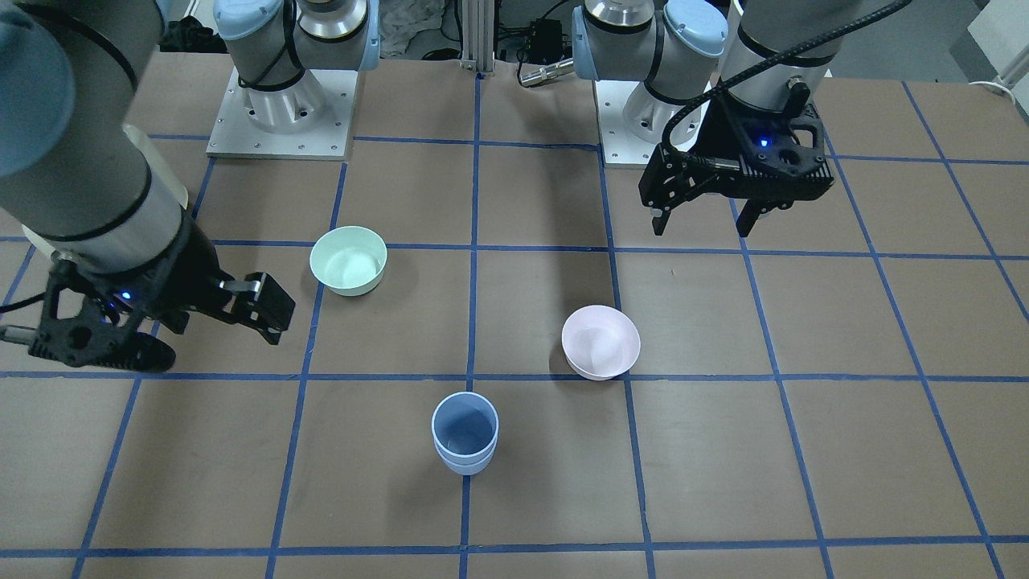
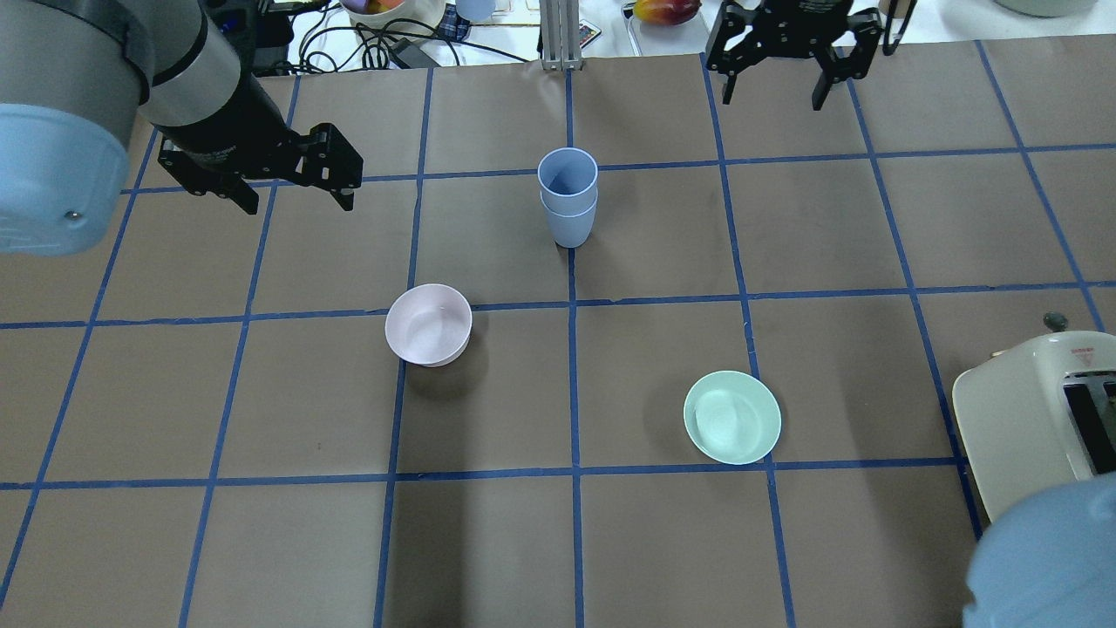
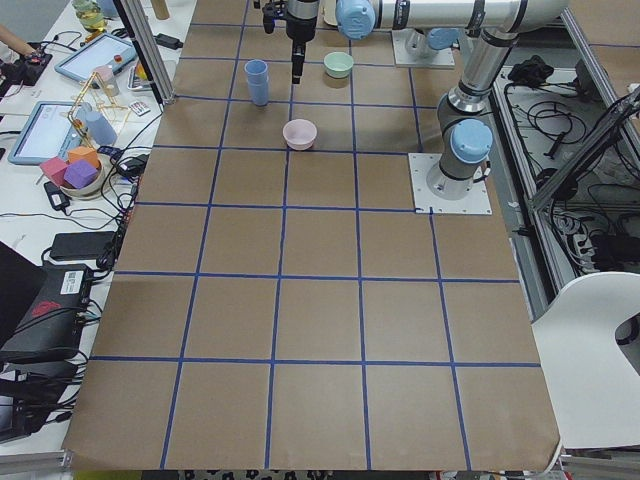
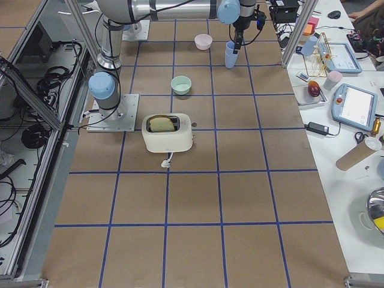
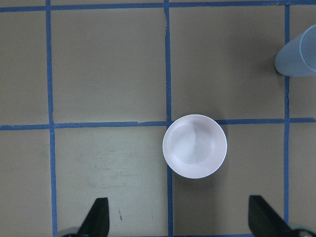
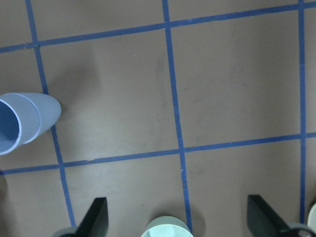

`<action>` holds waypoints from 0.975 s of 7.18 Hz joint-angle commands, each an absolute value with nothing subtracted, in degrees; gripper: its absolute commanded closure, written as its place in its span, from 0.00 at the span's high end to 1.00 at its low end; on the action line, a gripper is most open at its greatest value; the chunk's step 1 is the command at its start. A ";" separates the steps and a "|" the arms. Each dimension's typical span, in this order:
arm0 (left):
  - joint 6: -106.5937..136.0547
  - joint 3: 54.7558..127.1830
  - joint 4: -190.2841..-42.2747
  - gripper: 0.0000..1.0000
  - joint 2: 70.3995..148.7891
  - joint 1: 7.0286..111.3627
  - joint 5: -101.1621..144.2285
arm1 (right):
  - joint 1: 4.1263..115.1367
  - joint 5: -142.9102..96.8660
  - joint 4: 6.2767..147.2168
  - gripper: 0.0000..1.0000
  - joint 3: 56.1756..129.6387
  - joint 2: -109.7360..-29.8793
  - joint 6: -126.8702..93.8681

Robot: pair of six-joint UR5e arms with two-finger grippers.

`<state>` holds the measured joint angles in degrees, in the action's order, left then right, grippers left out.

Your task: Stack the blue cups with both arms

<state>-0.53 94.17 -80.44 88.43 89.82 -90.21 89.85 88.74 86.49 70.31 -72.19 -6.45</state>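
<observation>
Remote check across 6 views.

The 2 cups [image 2: 568, 202] are nested 1 inside the other. The stack stands upright on the table [image 2: 261, 558], on the centre tape line [image 2: 573, 375], toward the operators' side. I can see the inner cup's rim above the outer one's.

Left claw [image 2: 298, 206]: the fingers are spread wide with nothing between them. It hangs above the table, well apart from the cups, on the robot's left of them. Its wrist camera looks straight down on the pink bowl [image 5: 194, 146], and the cups sit at that view's upper right edge.

Right claw [image 2: 774, 98]: the fingers are spread the same way and hold nothing. It hangs high, well apart from the cups, on the robot's right of them. Its wrist camera shows the cups at the left edge and the rim of the green bowl [image 6: 167, 226] at the bottom edge.

The pink bowl is upright near the cups, on the robot's left half, sitting on a tape crossing. The green bowl is upright on the right half, nearer the bases and well apart from the cups.

A toaster [image 2: 1029, 419] stands at the overhead view's right edge. In the right side view I see something tan in its slot.
</observation>
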 commanded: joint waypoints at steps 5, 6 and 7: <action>-0.53 94.13 -80.24 1.00 88.59 89.82 -90.18 | 88.15 92.29 85.61 1.00 84.03 -86.48 -2.99; -0.53 94.39 -80.24 1.00 88.42 89.74 -90.18 | 88.15 91.94 85.34 1.00 83.59 -86.75 -2.99; -0.53 94.13 -80.24 1.00 88.59 89.82 -90.18 | 88.24 91.76 84.12 1.00 83.58 -87.18 -2.90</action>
